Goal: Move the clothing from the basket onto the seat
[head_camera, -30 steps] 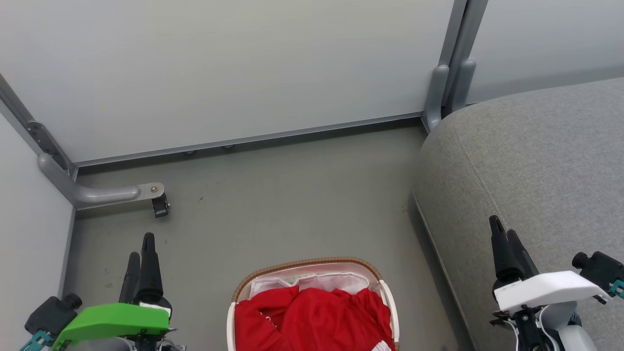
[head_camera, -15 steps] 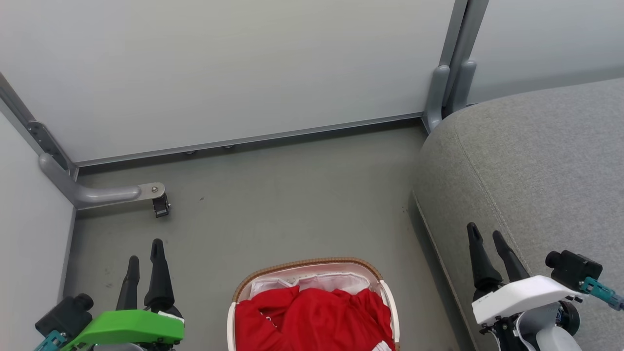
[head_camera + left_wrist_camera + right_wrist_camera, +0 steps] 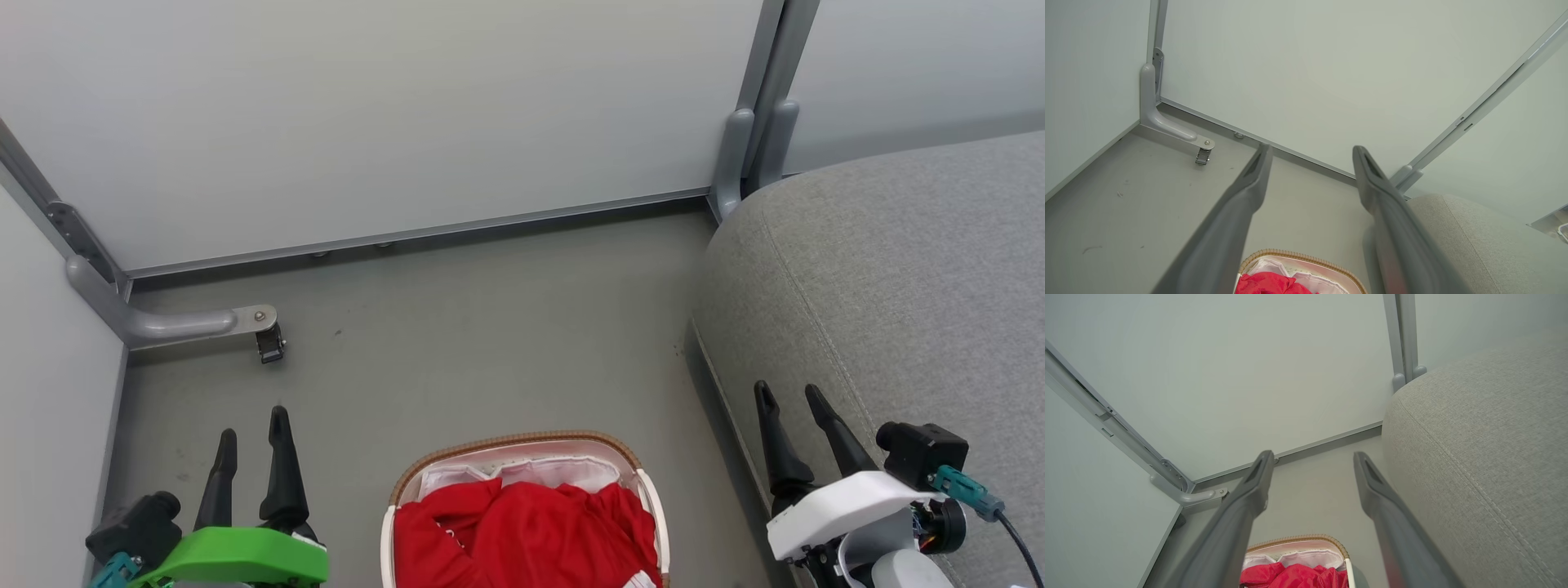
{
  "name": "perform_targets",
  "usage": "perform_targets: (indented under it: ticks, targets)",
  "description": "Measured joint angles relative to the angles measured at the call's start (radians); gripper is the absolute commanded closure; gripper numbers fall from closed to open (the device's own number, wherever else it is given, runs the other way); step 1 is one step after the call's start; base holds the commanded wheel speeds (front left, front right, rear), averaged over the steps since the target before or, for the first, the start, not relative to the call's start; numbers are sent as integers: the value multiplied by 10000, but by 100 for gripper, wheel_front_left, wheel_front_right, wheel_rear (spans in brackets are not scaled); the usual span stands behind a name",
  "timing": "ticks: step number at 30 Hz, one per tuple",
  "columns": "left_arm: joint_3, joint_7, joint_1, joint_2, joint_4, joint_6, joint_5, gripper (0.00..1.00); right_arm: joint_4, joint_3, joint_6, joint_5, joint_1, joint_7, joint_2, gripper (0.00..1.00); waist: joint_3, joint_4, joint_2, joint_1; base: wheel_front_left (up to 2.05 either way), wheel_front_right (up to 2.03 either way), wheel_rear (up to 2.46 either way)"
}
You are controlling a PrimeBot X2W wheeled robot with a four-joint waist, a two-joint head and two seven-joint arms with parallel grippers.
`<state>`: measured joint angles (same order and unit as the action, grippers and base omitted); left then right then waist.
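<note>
Clothing point(image 3: 522, 535) right of left end effector point(image 3: 253, 421)

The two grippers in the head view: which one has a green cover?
The left gripper, at the lower left beside the basket; its cover is green, while the right gripper has a white one.

Three downward views over one basket point(image 3: 514, 438)
</note>
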<state>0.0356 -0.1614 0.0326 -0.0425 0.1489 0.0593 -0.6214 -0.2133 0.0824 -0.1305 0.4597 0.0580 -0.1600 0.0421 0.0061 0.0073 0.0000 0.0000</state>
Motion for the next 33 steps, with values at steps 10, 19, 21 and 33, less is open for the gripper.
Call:
perform_targets:
  ticks: [10,19,21,33]
  targets:
    - [180,-244,82,-8,148,-73,794,0,13,194,0,-993,1,-255,12,0,30,12,0,0,0,0,0]
    - [299,-431,92,-13,259,-151,1440,0,23,326,0,-1860,2,-433,25,0,66,29,0,0,0,0,0]
    - [307,-470,103,-13,291,-153,1599,0,27,359,-2,-2050,2,-474,27,0,72,31,0,0,0,0,0]
    - [412,-704,175,-27,445,-171,2422,0,52,474,-2,-3047,3,-711,36,0,128,23,0,0,0,0,0]
